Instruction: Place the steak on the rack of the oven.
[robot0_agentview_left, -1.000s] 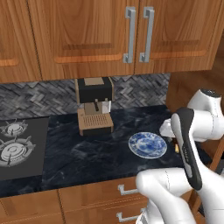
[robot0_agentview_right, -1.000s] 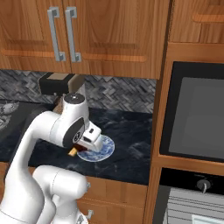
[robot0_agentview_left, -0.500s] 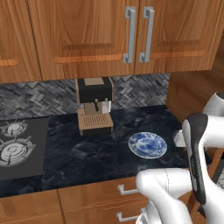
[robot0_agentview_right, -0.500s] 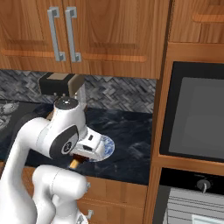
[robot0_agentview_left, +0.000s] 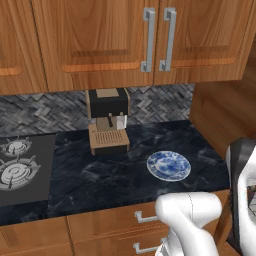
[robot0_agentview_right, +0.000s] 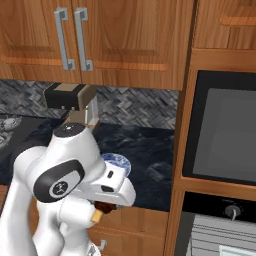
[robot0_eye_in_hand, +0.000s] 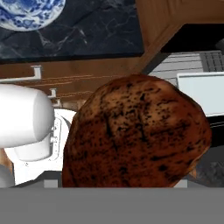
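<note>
Carry step under way. Hand (robot0_agentview_right: 102, 210) clamped on dark reddish-brown steak (robot0_eye_in_hand: 135, 133), held low off near edge of dark marble bench (robot0_agentview_left: 125, 170), left of black-framed oven (robot0_agentview_right: 225, 135). Next: swing right, reach rack inside.

the white arm bends low in front of the counter (robot0_agentview_right: 150, 150). under its hand, the gripper (robot0_agentview_right: 102, 209) is closed on the steak (robot0_agentview_right: 103, 207) — a small dark brown lump with an orange bit at its left end. just behind the arm, the blue plate (robot0_agentview_right: 120, 164) sits on the counter. the coffee machine (robot0_agentview_right: 70, 102) is far back on the left. the black oven (robot0_agentview_right: 222, 132) is on the right — its door is open.
</note>
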